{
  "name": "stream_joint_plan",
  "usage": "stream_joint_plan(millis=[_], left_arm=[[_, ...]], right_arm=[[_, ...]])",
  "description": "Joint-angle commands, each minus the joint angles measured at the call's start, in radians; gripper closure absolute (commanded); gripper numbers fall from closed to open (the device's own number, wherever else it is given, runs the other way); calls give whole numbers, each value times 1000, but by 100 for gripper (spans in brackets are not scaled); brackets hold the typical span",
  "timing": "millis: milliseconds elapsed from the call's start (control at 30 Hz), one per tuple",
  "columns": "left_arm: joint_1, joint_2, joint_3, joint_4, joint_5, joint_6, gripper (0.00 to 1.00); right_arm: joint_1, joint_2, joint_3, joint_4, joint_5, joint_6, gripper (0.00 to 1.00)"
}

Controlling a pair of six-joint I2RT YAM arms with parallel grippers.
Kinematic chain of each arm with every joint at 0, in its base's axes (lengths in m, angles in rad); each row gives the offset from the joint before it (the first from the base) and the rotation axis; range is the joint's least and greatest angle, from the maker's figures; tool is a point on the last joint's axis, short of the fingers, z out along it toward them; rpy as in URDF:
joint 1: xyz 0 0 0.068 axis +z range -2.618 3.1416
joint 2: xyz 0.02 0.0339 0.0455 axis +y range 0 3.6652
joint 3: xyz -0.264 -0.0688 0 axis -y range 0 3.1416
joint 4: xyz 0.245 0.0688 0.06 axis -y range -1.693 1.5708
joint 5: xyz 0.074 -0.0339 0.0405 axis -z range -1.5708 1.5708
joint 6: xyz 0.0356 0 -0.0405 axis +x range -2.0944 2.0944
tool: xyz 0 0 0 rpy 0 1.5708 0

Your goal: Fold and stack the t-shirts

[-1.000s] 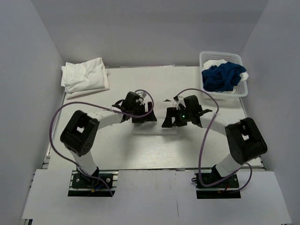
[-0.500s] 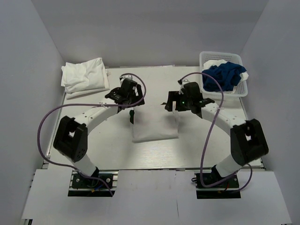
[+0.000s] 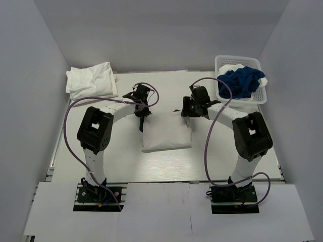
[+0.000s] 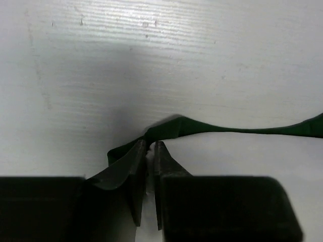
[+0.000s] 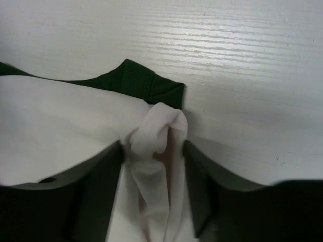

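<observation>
A folded white t-shirt (image 3: pixel 166 135) lies mid-table, with a dark green t-shirt (image 5: pixel 135 80) showing from under its far edge. At its far left corner my left gripper (image 3: pixel 143 115) is down, jaws nearly together on a thin fold of white cloth (image 4: pixel 150 151); a green strip (image 4: pixel 222 129) runs just beyond. My right gripper (image 3: pixel 186 112) is at the far right corner, its fingers (image 5: pixel 101 174) pressed on either side of a bunched-up fold of the white shirt (image 5: pixel 156 133). A royal blue t-shirt (image 3: pixel 241 82) fills the basket.
A stack of folded white t-shirts (image 3: pixel 92 83) sits at the far left corner of the table. The white mesh basket (image 3: pixel 222 63) stands at the far right, with some white cloth under the blue. Grey walls close in on both sides.
Both arms moved away from the table's near side to the white shirt's far corners. The left jaws went from wide open to nearly closed on the cloth, the right ones to half open.
</observation>
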Motion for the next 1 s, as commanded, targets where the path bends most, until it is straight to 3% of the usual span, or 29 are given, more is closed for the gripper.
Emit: stream_joint_plan(millis=[0,67,100,167,200,300,333,400,467,500,633,700,867,967], left_arm=[[11,-37,34,39,8,3,77],[11,-37,34,39,8,3,77],[11,-37,34,39,18,3,83],[11,-26,43,39,18,3,90],[11,-16,43,39,18,3,99],[11,-3,72,20,18,12,100],[11,-3,90,20,-5,23,93],[11,6,118,20,-24,37,70],[11,6,129,10,-54,37,63],[11,15,142,0,-54,37,63],[11,15,143,0,-29,66,84],[11,15,133,0,-19,66,84],[11,36,133,-63,-68,66,61],[11,47,133,-75,-52,57,61]], right_arm=[[-5,6,36,63,49,17,48],[-7,17,44,62,45,17,57],[-4,23,45,62,47,17,69],[-5,23,48,64,36,20,76],[-7,17,48,64,36,17,80],[-7,0,36,83,24,5,93],[-5,-6,33,84,21,0,100],[-1,-12,27,96,15,-8,100],[-4,-11,26,99,15,-8,100],[-4,-11,24,99,15,-8,100],[-7,-17,18,99,-17,-8,100],[-5,-28,15,102,-11,-8,100],[-5,-40,7,99,-11,-11,100],[-2,-37,2,96,-14,-14,100]])
